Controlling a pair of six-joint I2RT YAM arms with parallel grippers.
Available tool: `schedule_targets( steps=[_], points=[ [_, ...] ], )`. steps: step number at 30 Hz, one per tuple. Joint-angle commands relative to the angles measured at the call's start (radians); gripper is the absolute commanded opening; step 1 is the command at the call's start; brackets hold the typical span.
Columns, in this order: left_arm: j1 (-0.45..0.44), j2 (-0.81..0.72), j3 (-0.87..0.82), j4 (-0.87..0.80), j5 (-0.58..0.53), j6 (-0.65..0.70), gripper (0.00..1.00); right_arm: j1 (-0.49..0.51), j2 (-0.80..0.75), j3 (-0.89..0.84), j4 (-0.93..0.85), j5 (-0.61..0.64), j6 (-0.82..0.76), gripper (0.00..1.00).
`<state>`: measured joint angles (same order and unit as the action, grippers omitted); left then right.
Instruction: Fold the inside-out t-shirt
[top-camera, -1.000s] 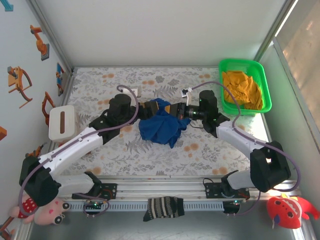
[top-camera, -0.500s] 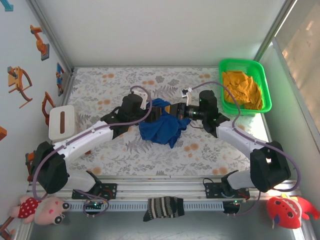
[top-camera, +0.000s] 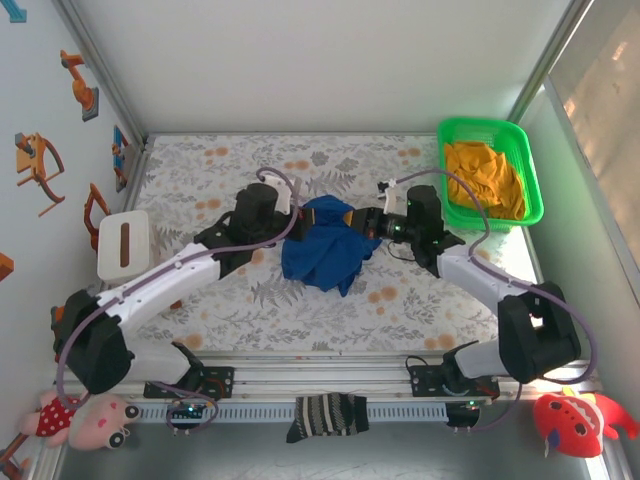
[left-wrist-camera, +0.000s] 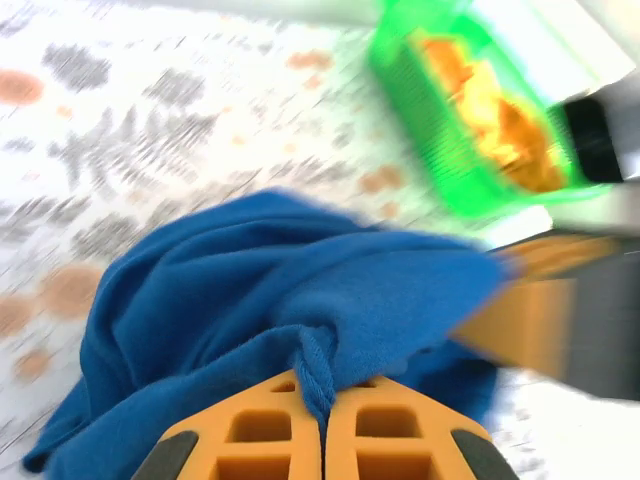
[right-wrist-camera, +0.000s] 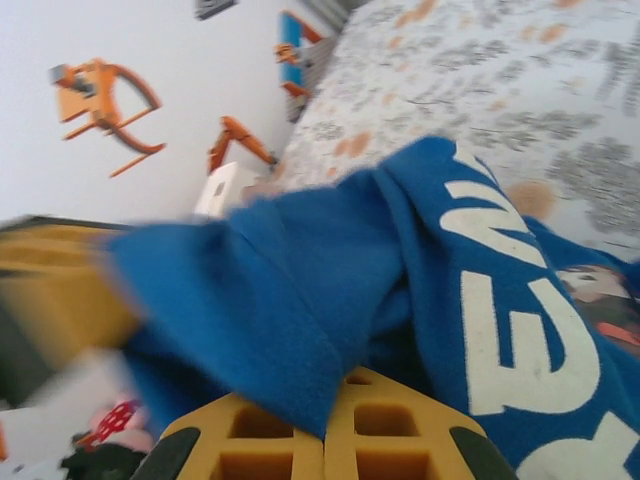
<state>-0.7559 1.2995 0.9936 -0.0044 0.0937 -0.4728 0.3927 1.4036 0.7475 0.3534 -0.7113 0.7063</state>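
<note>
The inside-out t-shirt (top-camera: 322, 248) is a crumpled royal-blue heap at the middle of the floral table, hanging between both arms. My left gripper (top-camera: 298, 222) is shut on its left upper edge; a twisted blue hem (left-wrist-camera: 315, 370) is pinched between the orange fingers (left-wrist-camera: 262, 435). My right gripper (top-camera: 352, 220) is shut on the shirt's right upper edge, a blue fold (right-wrist-camera: 300, 340) caught between its jaws. White printed lettering (right-wrist-camera: 520, 330) shows on the cloth in the right wrist view. The two grippers face each other, close together over the shirt.
A green basket (top-camera: 531, 173) holding orange-yellow cloth (top-camera: 485, 178) sits at the back right. A white box (top-camera: 122, 245) stands at the left edge. A striped sock (top-camera: 328, 414) hangs over the front rail. Plush toys lie at both near corners.
The left gripper moved right onto the shirt's edge and closed on it. The right arm shifted slightly right, still gripping; the shirt's top is stretched a little between them.
</note>
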Motion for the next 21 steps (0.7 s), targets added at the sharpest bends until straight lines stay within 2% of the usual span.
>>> schedule_targets(
  steps=[1,3,4,6,7,12,15,19,21],
  points=[
    [0.034,-0.056,-0.046,0.211,0.201,-0.083,0.0,-0.006,0.098,-0.022,0.074,0.079,0.015,0.0],
    [0.054,-0.066,-0.087,0.333,0.286,-0.13,0.0,-0.006,0.156,-0.008,0.095,0.081,0.024,0.01],
    [0.066,-0.068,-0.106,0.392,0.324,-0.154,0.0,-0.005,0.174,0.0,0.097,0.074,0.027,0.13],
    [0.089,-0.068,-0.129,0.453,0.377,-0.192,0.0,-0.006,0.167,0.001,0.093,0.067,0.026,0.31],
    [0.098,-0.07,-0.137,0.47,0.391,-0.204,0.0,-0.005,0.142,-0.007,0.077,0.071,0.022,0.36],
    [0.127,-0.074,-0.162,0.471,0.411,-0.213,0.0,-0.002,-0.098,-0.015,-0.147,0.135,-0.075,0.48],
    [0.133,-0.068,-0.17,0.479,0.423,-0.215,0.0,0.019,-0.226,0.026,-0.317,0.2,-0.163,0.62],
    [0.132,-0.062,-0.168,0.468,0.425,-0.211,0.0,0.053,-0.276,0.11,-0.447,0.251,-0.239,0.62],
    [0.132,-0.061,-0.167,0.464,0.425,-0.21,0.0,0.08,-0.273,0.145,-0.469,0.267,-0.26,0.57]
  ],
)
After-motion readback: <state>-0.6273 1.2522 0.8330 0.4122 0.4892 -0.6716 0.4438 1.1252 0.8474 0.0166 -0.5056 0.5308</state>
